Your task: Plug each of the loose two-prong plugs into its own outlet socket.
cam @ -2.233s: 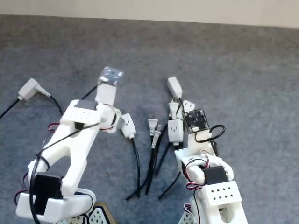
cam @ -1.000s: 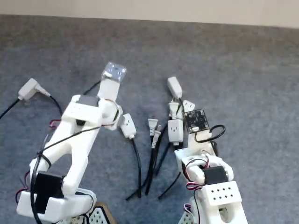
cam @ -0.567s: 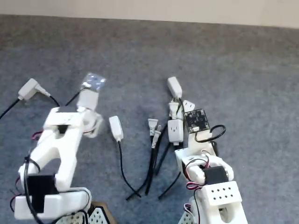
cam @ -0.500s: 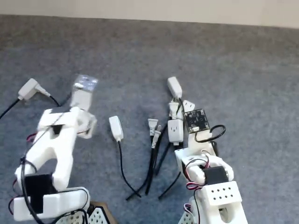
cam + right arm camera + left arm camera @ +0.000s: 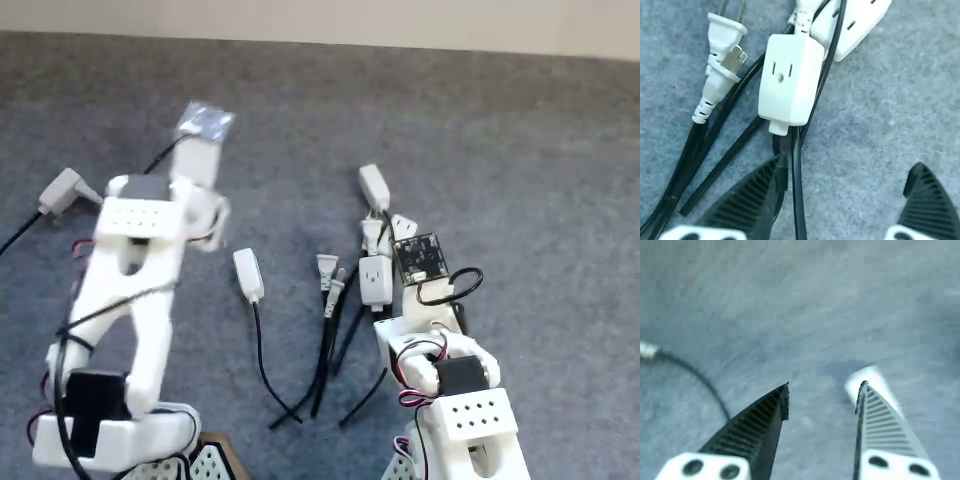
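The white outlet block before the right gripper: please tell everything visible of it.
The outlet block is a white rounded box, seemingly smooth plastic. Its upturned face has two slots and one round hole, all empty. It lies flat on the grey carpet, ahead of the open right gripper. A black cord leaves its narrow end; another runs over one edge. A second white socket lies at its far end.

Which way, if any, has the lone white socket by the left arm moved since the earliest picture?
Yes: the socket moved left, farther from the unmoved loose plugs.
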You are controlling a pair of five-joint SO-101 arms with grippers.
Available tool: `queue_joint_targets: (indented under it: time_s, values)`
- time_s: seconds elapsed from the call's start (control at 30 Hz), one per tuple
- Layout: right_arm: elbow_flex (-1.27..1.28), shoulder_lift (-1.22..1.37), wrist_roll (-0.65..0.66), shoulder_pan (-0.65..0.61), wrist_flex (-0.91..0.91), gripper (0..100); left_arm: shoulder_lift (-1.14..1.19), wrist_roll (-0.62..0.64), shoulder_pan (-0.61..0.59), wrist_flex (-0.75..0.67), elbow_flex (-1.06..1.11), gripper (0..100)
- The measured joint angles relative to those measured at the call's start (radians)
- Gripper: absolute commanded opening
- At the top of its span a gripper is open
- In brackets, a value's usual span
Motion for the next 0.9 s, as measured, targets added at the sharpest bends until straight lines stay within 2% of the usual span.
queue_joint_targets:
  time_s: [0.17,0.33,0.5,0.73,0.9]
  values:
    - [0.0,0.0,0.0,0.0,0.0,35.4,0.003,0.064,0.163,0.037,-0.04,23]
    - [0.0,0.0,0.0,0.0,0.0,35.4,0.078,0.072,0.196,-0.011,0.037,23]
    - [0.0,0.0,0.0,0.0,0.0,35.4,0.155,0.064,0.13,-0.035,0.101,23]
    - [0.0,0.0,0.0,0.0,0.0,35.4,0.164,-0.034,-0.009,-0.035,0.107,22]
    - [0.0,0.0,0.0,0.0,0.0,35.4,0.164,-0.048,-0.02,-0.012,0.107,22]
